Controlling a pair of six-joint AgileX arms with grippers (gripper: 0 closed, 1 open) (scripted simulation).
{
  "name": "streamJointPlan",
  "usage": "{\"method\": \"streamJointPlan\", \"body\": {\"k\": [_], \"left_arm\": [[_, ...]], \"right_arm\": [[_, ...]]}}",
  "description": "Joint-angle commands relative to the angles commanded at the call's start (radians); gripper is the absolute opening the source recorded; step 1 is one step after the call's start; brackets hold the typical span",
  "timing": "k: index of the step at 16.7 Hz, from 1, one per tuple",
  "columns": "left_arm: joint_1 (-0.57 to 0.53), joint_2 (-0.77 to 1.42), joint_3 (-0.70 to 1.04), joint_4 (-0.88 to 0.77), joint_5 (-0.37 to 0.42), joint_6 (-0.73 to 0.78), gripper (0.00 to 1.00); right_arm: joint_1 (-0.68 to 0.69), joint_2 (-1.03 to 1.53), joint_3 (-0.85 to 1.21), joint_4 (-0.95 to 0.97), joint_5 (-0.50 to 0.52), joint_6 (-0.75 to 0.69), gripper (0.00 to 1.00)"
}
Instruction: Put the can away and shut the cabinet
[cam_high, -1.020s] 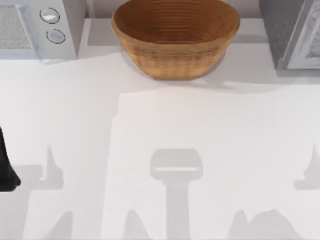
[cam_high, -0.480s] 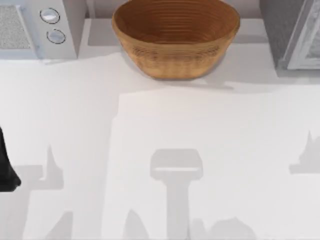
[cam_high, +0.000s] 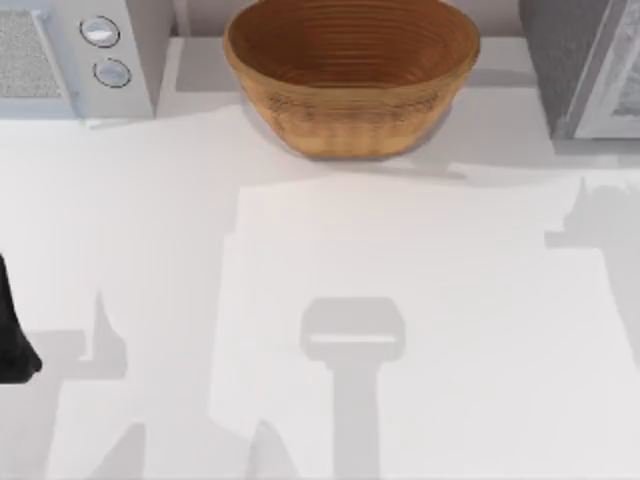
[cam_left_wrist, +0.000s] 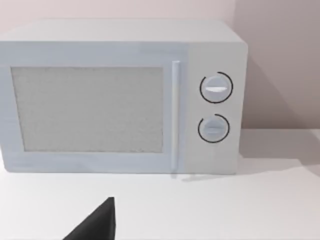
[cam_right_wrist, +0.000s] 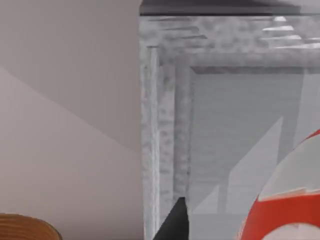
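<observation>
Change: since the earlier top views, the shadow at the right edge of the counter (cam_high: 330, 230) has climbed from the near side toward the far right corner, beside the cabinet; the rest of the counter looks unchanged.

Right arm: at work. In the right wrist view it faces the grey speckled cabinet (cam_right_wrist: 220, 125), whose pale interior is open toward the camera. One dark tip of the right gripper (cam_right_wrist: 172, 222) juts in at the lower edge.

Can: the can (cam_right_wrist: 285, 200) sits very close to the right wrist camera, its red band and white marks showing at the frame's lower corner. It looks carried by the right gripper, though where the fingers meet it is hidden, so I cannot tell their state.

Left arm: parked at the left edge of the counter, a dark shape in the top view. A dark tip of the left gripper (cam_left_wrist: 95, 225) shows in front of the microwave (cam_left_wrist: 120, 95). I cannot tell whether those fingers are apart or together.

Other things: a wicker basket (cam_high: 350, 75) stands at the far middle of the counter.

Progress: my judgement is that the can is lifted and nearly at the opening. Placing it inside, letting go and closing the cabinet are all left.
</observation>
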Motion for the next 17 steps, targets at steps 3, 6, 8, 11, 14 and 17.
{"method": "streamJointPlan", "body": {"k": [3, 6, 8, 11, 14, 17], "left_arm": [[0.0, 0.0, 0.0, 0.0, 0.0, 0.0, 1.0], [0.0, 0.0, 0.0, 0.0, 0.0, 0.0, 1.0], [0.0, 0.0, 0.0, 0.0, 0.0, 0.0, 1.0], [0.0, 0.0, 0.0, 0.0, 0.0, 0.0, 1.0], [0.0, 0.0, 0.0, 0.0, 0.0, 0.0, 1.0], [0.0, 0.0, 0.0, 0.0, 0.0, 0.0, 1.0]], "right_arm": [[0.028, 0.197, 0.259, -0.063, 0.029, 0.002, 0.0], [0.053, 0.375, 0.492, -0.119, 0.056, 0.004, 0.0], [0.067, 0.474, 0.623, -0.151, 0.071, 0.006, 0.0], [0.082, 0.583, 0.766, -0.185, 0.087, 0.007, 0.0], [0.088, 0.628, 0.826, -0.2, 0.094, 0.007, 0.0], [0.088, 0.628, 0.826, -0.2, 0.094, 0.007, 0.0]]}}
